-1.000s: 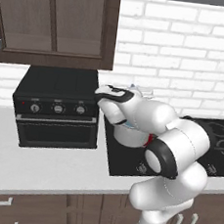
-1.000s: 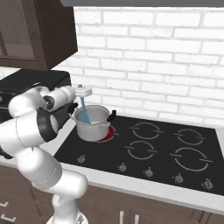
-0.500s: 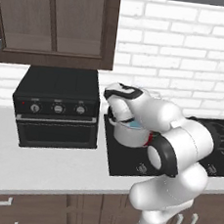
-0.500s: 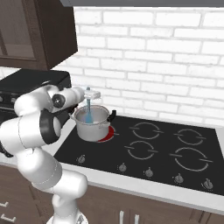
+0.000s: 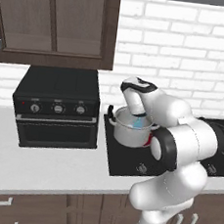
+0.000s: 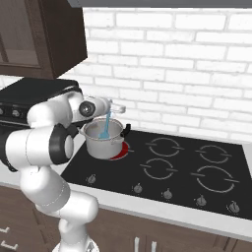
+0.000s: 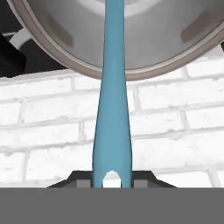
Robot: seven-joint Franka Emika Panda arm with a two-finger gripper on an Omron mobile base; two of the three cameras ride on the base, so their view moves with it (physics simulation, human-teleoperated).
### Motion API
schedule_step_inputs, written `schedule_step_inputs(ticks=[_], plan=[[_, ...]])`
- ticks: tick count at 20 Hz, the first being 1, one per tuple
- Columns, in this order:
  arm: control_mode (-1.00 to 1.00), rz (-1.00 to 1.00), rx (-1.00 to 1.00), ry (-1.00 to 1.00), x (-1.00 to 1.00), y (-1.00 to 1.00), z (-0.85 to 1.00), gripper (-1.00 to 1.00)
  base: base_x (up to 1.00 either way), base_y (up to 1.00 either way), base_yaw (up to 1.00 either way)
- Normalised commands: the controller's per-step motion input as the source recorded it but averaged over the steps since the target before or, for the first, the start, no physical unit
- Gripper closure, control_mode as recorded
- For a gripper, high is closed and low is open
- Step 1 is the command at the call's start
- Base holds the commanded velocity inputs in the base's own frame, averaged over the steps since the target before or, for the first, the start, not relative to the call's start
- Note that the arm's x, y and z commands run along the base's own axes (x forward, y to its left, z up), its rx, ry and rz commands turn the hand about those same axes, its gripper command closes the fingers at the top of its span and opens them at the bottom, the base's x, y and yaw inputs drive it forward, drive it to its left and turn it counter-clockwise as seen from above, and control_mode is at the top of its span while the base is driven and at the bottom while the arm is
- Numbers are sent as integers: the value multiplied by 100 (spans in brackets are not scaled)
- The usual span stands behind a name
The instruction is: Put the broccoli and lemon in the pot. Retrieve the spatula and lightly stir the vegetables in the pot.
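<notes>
At the near edge, the arm point(image 5: 178, 156) rises over the front of the pale surface point(image 5: 43, 170) and bends forward toward the hob point(image 6: 182, 172). Its hand point(image 6: 112, 106) hangs above the pot point(image 6: 102, 140), fingers pressed together on the handle end of the spatula point(image 6: 105, 126), which it pinches; in the hand view the fingertips point(image 7: 81, 179) sit against both sides of the blue handle near its notched tip. The spatula runs down from the hand into the pot, its lower end inside the steel rim, slightly tilted in the right base view. The pot stands on the hob's back left burner, over a red ring point(image 6: 120, 153), with a black side handle point(image 6: 126, 130) pointing to the right. In the left base view a blue patch of the spatula shows inside the pot, just under the hand. The pot's inside is too small and too hidden to tell whether the broccoli or lemon lies there. Left of the hob, a black toaster oven point(image 5: 58, 108) stands on the surface. Behind everything runs the white brick wall point(image 6: 197, 64), with dark cabinets point(image 5: 55, 21) above the oven.
</notes>
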Motion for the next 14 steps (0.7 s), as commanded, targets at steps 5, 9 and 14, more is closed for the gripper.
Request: schedule_step_inputs(ticks=[5,9,14], plan=[[-100,25,7,-15,-3,-10,-100,100,0,0,0],[-100,29,1,-17,0,-2,-100,100,0,0,0],[-100,24,0,-14,1,-13,-100,100,0,0,0]])
